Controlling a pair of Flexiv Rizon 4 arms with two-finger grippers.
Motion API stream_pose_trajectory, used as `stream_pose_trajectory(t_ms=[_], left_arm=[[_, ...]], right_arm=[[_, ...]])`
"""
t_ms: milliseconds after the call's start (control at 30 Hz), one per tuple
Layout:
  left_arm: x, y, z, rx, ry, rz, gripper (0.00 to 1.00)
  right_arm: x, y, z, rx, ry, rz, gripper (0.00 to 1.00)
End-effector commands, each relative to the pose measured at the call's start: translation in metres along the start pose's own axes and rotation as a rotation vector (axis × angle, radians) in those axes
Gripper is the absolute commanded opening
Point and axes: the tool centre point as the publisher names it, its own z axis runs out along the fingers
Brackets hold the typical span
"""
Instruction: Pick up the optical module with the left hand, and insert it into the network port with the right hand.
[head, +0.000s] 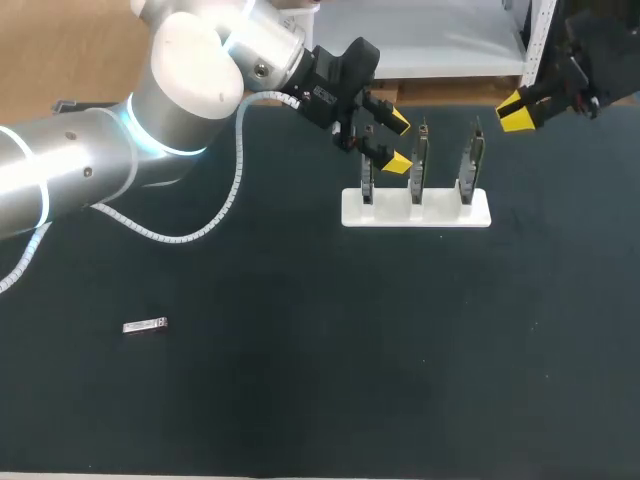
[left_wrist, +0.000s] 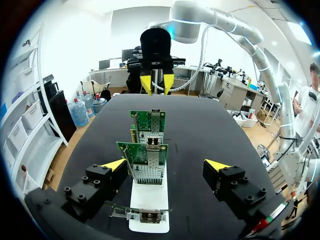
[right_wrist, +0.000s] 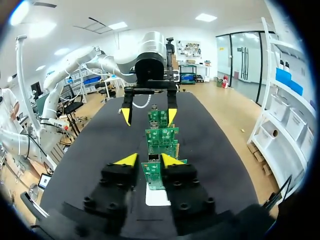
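both grippers empty, module lying alone on the table

head view: the optical module (head: 145, 325) lies flat on the dark table (head: 300, 400) toward the left arm's side, well apart from both grippers and touched by nothing. the left gripper (head: 398, 141) hangs over the left end of a white stand (head: 450, 212) that holds three upright circuit cards (head: 419, 160); its yellow tips stand wide apart and hold nothing. the right gripper (head: 517, 111) hangs beyond the stand's right end, apart from the cards, its tips close together

left wrist view: the left gripper (left_wrist: 165, 165) is spread wide, looking along the row of cards. the nearest card (left_wrist: 142, 215) sits under it, the second card (left_wrist: 145, 161) stands ahead in the line of the gap, and neither finger touches a card. the right gripper (left_wrist: 156, 85) faces it from past the far card

right wrist view: the right gripper (right_wrist: 148, 160) shows only a narrow gap and grips nothing; the nearest card (right_wrist: 152, 176) is seen through that gap. the left gripper (right_wrist: 148, 114) stands spread wide at the far end of the row
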Motion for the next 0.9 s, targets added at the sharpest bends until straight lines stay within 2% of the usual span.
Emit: stream_pose_trajectory(t_ms=[33,567,900], left_arm=[[-0.001,0.002,0.0,0.005,0.005,-0.002,1.0],[-0.001,0.002,0.0,0.005,0.005,-0.002,1.0],[-0.015,0.004,-0.025,-0.041,-0.005,0.044,1.0]], right_arm=[[0.0,-0.001,0.0,-0.002,-0.002,-0.001,1.0],[0.0,-0.001,0.0,-0.002,-0.002,-0.001,1.0],[0.0,-0.001,0.0,-0.002,-0.002,-0.001,1.0]])
